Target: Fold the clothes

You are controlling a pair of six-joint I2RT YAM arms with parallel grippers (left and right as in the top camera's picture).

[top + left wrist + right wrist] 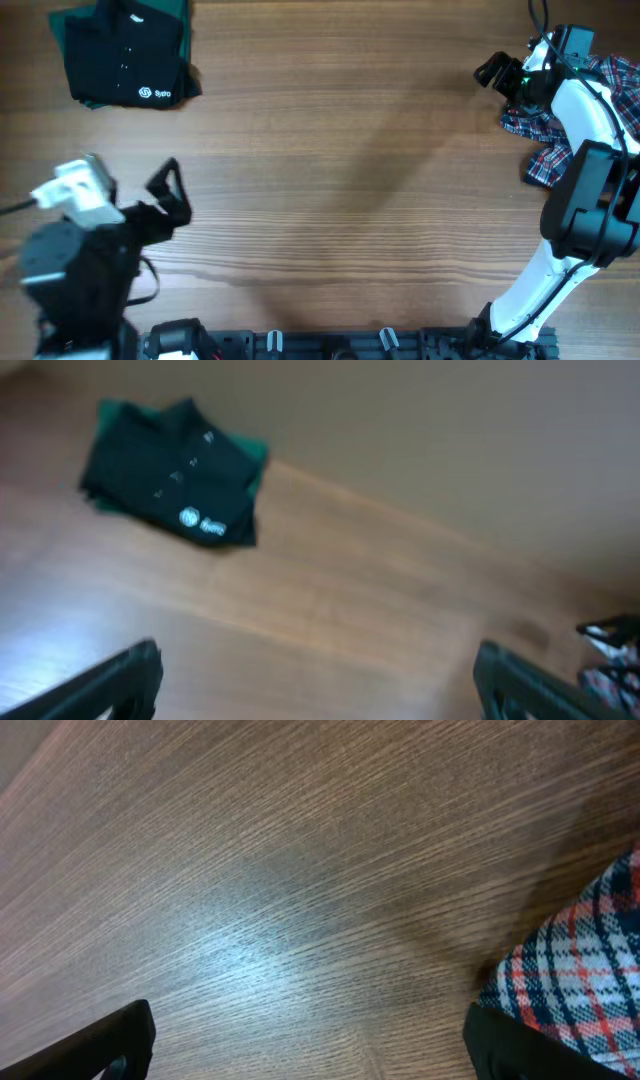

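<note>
Near the left end of the near edge, the left claw point(170, 193) hangs over the surface point(350, 180), jaws wide and empty. Further back, by the right edge, lies the plaid shirt point(543, 162). The right claw point(493, 75) is just beside it, also wide, holding nothing. In the far left corner the polo point(125, 60) lies folded, logo up, on a green garment point(258, 457).

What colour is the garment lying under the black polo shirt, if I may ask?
Green; the garment shows best in the left wrist view.

Polo shirt point(125, 60) cropped at top edge
</note>
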